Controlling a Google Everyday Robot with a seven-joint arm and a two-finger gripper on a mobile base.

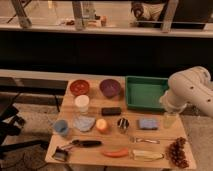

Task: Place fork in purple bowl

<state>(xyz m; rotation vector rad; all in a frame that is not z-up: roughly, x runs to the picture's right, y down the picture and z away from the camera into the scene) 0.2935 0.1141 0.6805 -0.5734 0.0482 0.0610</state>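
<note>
The fork (145,141) is a thin silvery utensil lying flat near the table's front right, between a blue sponge and a pale yellow oblong item. At the back of the table stands the dark purple bowl (110,88), between a red bowl and a green tray. My white arm reaches in from the right. Its gripper (170,119) points down over the table's right edge, just in front of the tray, up and to the right of the fork. The gripper is open and holds nothing.
Red bowl (79,87), green tray (146,92), white cup (81,103), black block (111,111), blue cup (61,128), grey-blue cloth (84,123), orange fruit (102,125), metal cup (123,124), blue sponge (148,123), black-handled tool (82,143), red pepper (116,153), yellow item (146,155), grapes (177,152).
</note>
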